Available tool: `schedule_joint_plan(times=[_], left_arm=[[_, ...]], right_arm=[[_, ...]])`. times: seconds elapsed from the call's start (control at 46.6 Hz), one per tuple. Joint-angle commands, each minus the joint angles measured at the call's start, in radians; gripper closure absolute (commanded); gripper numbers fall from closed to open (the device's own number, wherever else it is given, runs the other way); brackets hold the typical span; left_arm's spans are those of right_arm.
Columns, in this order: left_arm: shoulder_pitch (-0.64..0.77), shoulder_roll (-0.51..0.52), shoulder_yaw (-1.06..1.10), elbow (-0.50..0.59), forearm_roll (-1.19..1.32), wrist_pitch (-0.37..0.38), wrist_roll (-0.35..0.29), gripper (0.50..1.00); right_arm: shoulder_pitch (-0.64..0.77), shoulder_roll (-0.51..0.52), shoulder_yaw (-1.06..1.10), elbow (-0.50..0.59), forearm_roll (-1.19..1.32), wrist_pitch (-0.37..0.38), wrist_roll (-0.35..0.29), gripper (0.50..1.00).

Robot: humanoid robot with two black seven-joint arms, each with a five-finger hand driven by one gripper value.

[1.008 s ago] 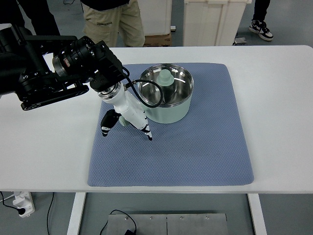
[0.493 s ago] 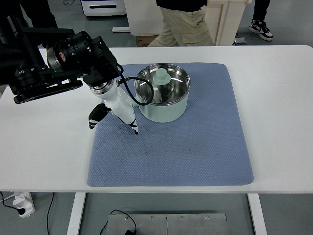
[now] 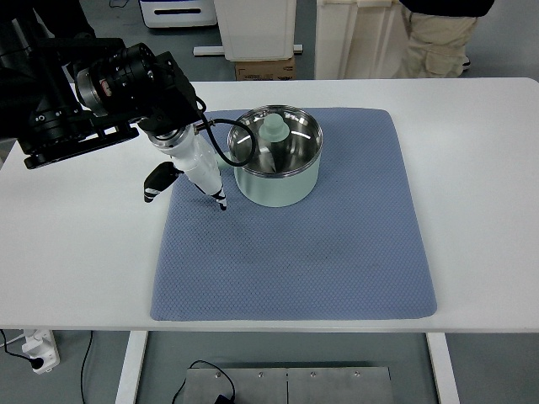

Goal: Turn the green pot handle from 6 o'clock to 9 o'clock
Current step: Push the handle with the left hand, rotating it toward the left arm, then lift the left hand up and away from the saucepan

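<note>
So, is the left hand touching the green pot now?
Cannot tell. In the top view, the left hand sits close beside the green pot, with the handle partly visible between them. No clear gap or contact shows there.

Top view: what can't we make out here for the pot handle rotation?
- Handle of the green pot: partly hidden behind the left robot hand and its black cable, so its clock position reads only roughly, near 9 o'clock.
- Contact: whether the left robot hand touches the handle cannot be told; the white fingers cover the spot.
- Right arm: out of frame.
- Person beyond the table: cut off by the top edge.
</note>
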Motion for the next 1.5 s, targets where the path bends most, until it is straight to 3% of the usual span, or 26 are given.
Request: schedule_joint_plan(times=[0.0,0.708,1.073,1.48], left_arm=[[0.002,-0.002,0.010,0.009,0.000,0.000,0.001,0.500],[0.014,-0.035,0.048,0.090,-0.008,0.000,0.027,0.500],[0.014,-0.018,0.033,-0.071,-0.143,0.000,-0.003,0.500],[0.055,-0.034,-0.159,-0.080,-0.717,0.000,-0.009,0.500]], right_arm=[[-0.001,0.000,0.000,0.000,0.000,0.000,0.000,0.500],[-0.001,0.000,0.000,0.000,0.000,0.000,0.000,0.500],[-0.001,0.000,0.000,0.000,0.000,0.000,0.000,0.500],[-0.001,0.000,0.002,0.000,0.000,0.000,0.000,0.500]])
